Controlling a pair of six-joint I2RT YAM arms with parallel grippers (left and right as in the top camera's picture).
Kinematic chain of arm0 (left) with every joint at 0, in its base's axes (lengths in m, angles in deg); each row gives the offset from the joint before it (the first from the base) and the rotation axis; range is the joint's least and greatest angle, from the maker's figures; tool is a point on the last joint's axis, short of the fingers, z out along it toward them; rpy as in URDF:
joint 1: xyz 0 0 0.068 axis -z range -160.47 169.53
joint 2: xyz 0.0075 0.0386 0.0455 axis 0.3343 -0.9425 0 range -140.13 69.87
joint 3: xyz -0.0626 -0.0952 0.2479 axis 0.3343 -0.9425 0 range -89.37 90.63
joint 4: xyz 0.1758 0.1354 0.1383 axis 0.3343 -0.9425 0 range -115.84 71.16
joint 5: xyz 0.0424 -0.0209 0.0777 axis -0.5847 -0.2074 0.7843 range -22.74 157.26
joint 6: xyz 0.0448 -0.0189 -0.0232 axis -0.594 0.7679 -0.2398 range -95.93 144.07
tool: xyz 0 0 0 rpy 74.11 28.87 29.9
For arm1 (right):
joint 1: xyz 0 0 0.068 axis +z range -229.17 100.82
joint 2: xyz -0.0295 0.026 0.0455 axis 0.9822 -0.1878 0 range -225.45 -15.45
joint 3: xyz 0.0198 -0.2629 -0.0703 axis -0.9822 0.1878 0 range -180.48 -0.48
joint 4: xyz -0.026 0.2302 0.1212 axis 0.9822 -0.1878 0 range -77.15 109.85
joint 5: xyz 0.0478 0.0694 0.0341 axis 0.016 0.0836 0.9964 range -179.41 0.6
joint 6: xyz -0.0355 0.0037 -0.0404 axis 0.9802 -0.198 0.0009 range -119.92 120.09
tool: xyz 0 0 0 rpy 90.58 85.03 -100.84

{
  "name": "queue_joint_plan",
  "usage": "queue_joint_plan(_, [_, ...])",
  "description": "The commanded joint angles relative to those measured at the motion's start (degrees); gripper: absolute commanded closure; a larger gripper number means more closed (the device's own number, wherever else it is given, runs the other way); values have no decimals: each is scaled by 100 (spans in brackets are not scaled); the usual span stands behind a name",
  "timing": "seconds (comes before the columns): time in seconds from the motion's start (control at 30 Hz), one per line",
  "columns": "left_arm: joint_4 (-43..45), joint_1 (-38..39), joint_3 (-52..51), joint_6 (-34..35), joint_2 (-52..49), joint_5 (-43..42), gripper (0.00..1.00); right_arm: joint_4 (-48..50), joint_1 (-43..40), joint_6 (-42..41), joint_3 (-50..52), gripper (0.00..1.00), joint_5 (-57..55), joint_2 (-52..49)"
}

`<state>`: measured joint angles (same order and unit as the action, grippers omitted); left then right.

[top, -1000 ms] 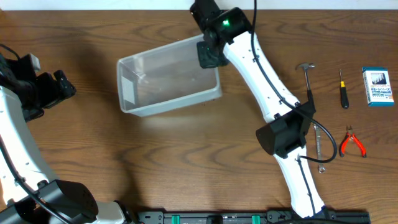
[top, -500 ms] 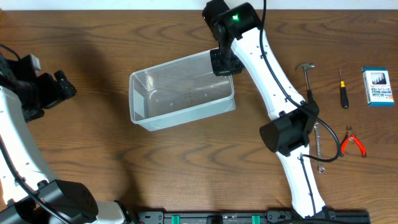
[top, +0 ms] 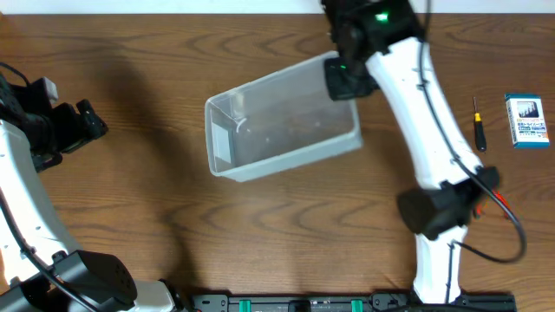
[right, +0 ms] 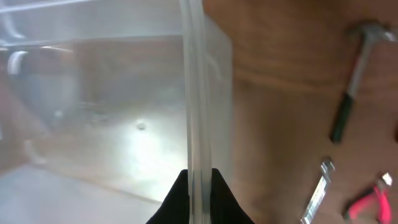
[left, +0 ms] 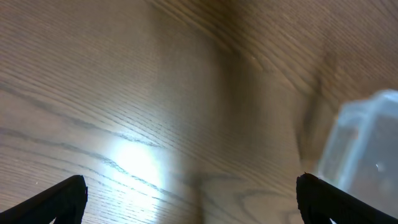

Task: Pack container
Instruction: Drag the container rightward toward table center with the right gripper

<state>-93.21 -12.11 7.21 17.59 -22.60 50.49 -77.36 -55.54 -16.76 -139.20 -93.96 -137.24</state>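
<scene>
No text can be read (the print on the blue and white box (top: 528, 120) is too small).

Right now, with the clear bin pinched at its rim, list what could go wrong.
1. The right fingers grip the container only on one thin wall near a corner, so it may pivot or slip free.
2. The hammer and wrench lie on the table close beside that wall; moving the container farther that way could knock them.
</scene>
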Motion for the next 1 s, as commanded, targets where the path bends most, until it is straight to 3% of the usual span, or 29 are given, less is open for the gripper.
queue_joint_plan(0.0, [-15,-22,-2,-98,-4,-57,2,15,-238,127,748,99,-4,568])
queue_joint_plan(0.3, [2,-22,-2,-74,-4,-59,2,516,-374,203,2262,99,44,1235])
queue_joint_plan(0.73, [-57,-22,-2,-74,-4,-59,2,1657,-457,216,3788,99,306,1261])
queue_joint_plan(0.97, [-57,-22,-2,-74,-4,-59,2,1814,-820,210,4221,99,63,1261])
